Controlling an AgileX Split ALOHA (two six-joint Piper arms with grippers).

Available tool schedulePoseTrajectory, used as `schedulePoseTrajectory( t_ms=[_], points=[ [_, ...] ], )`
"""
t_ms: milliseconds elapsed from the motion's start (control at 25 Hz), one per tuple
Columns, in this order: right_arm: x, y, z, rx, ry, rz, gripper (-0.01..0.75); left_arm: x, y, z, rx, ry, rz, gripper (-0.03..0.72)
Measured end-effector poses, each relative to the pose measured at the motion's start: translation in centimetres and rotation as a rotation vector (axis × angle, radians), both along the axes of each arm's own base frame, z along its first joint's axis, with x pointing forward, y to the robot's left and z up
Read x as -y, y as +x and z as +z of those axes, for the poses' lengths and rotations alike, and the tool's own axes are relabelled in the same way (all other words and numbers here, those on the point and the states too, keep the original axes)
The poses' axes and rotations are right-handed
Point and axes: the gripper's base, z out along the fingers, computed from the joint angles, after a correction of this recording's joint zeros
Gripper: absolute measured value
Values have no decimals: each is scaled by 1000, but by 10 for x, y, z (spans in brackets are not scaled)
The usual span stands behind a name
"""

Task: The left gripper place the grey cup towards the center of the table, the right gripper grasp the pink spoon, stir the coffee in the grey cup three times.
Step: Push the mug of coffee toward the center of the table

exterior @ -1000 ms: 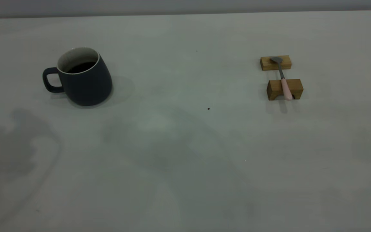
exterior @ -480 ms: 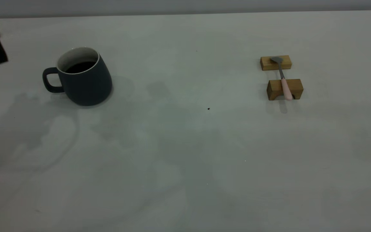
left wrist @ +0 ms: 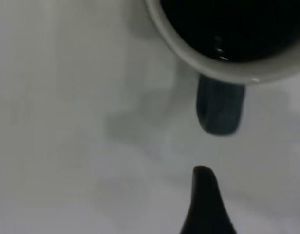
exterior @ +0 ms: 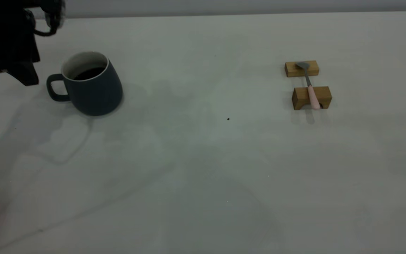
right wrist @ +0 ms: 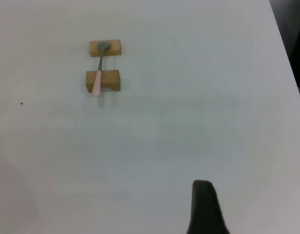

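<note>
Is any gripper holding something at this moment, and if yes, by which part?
Nothing is held. The left gripper is beside the cup, near its handle, not touching it. The spoon lies on its wooden blocks, untouched.

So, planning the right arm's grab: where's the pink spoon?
Exterior view, right side: the slim pink-handled metal spoon lies across two small wooden blocks, far from the mug.
</note>
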Motion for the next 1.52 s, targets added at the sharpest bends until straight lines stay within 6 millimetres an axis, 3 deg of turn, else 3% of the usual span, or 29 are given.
schedulePoseTrajectory(
  t_ms=[600,760,1000,1200,1520],
  points=[
    [0,0,0,1,0,0,547,17,15,-40,3,13,-159,563],
    [0,0,0,1,0,0,547,17,16,-39,13,24,-171,472],
    [0,0,0,1,0,0,547,20,16,-39,16,26,-181,234],
    [0,0,0,1,0,0,547,40,14,-39,8,30,-211,206],
    [0,0,0,1,0,0,547,93,3,-40,12,11,-220,206]
  ],
)
